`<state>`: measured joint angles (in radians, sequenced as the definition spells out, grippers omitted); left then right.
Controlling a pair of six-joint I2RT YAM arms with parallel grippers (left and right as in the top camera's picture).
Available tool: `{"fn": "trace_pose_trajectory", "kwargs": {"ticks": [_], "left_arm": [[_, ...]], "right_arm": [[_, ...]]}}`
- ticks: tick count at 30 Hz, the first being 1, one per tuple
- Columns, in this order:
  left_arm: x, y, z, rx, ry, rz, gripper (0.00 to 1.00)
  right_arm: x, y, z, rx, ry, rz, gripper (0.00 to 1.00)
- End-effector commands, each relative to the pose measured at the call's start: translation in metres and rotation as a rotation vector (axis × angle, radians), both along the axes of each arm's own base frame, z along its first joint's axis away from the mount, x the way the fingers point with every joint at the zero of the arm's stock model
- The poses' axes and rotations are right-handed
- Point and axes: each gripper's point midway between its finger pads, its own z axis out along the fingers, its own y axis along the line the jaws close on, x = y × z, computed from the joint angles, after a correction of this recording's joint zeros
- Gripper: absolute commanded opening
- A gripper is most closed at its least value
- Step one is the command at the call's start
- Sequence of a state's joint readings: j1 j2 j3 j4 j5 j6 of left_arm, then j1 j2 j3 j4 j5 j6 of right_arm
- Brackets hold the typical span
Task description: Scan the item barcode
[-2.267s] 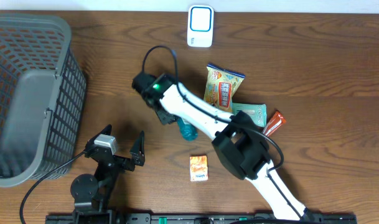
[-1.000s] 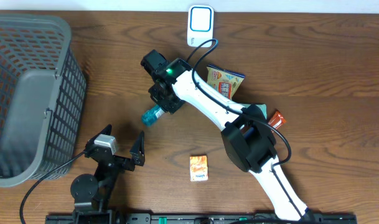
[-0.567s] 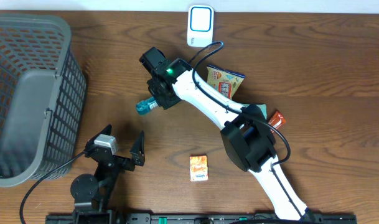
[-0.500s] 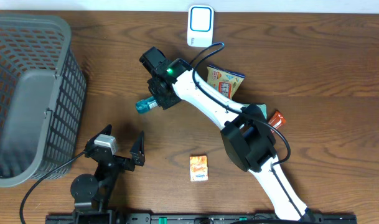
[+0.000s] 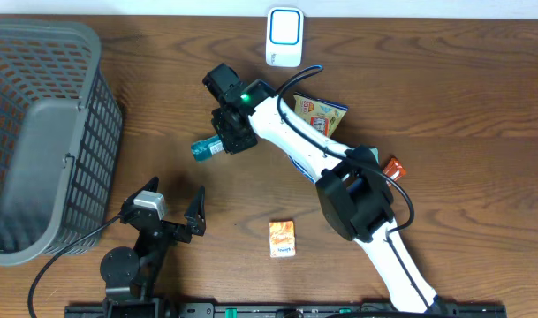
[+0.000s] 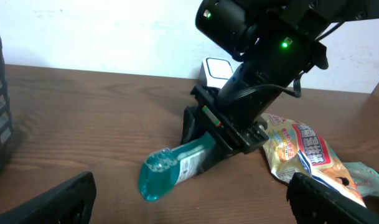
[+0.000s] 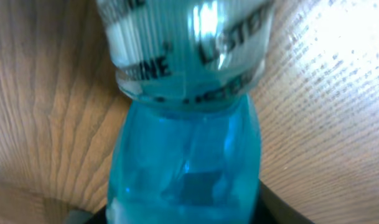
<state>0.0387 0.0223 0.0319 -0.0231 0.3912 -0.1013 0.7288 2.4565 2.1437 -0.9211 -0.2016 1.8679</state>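
Bottle [image 5: 204, 147] of blue mouthwash is near table centre. It points toward 9 o'clock from the right gripper [image 5: 223, 141], with one end between the jaws.

Left to right:
- basket [image 5: 39, 132] at the 9 o'clock edge
- left gripper [image 5: 167, 212] at 7 o'clock, spread wide, holding nothing
- bottle, then right gripper
- scanner [image 5: 284, 37] at 12 o'clock
- snack bag [image 5: 317, 124] just right of the arm

I can't tell whether the right jaws are clamping the bottle or slack on it.

Risks, my read:
- The bottle is round, so if let go on the wood it may roll and leave the barcode face down.
- The scanner is well apart from it, so a loose grip on the carry could drop it.

Views:
- Left wrist shows the bottle slanting, free end low near the table. Overhead hides that.
- Right wrist shows the label lettering close up, no barcode visible.
- Overhead and left wrist both show where the scanner sits relative to the bottle.
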Motion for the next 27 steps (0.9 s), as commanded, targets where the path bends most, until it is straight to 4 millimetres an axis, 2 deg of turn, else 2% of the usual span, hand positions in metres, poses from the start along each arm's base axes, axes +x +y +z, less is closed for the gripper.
{"fn": "trace_pose_trajectory", "kwargs": {"ticks": [1,8,10,12,17,22,27], "left_arm": [[0.0,-0.002,-0.017,-0.005,0.045,-0.015,0.98],[0.0,-0.002,-0.017,-0.005,0.045,-0.015,0.98],[0.0,-0.002,-0.017,-0.005,0.045,-0.015,0.98],[0.0,-0.002,-0.017,-0.005,0.045,-0.015,0.98],[0.0,-0.002,-0.017,-0.005,0.045,-0.015,0.98],[0.0,-0.002,-0.017,-0.005,0.045,-0.015,0.98],[0.0,-0.002,-0.017,-0.005,0.045,-0.015,0.98]], "right_arm": [[0.005,-0.008,-0.011,-0.003,0.015,0.027,0.43],[0.015,-0.006,-0.007,0.024,-0.048,0.128,0.54],[0.015,-0.006,-0.007,0.021,-0.058,0.154,0.5],[0.014,-0.006,-0.007,0.018,-0.068,0.178,0.39],[0.011,-0.007,-0.008,0.004,-0.079,0.232,0.2],[0.004,-0.022,-0.015,-0.07,-0.04,0.213,0.07],[0.001,-0.027,-0.016,-0.076,0.023,0.079,0.07]]}}
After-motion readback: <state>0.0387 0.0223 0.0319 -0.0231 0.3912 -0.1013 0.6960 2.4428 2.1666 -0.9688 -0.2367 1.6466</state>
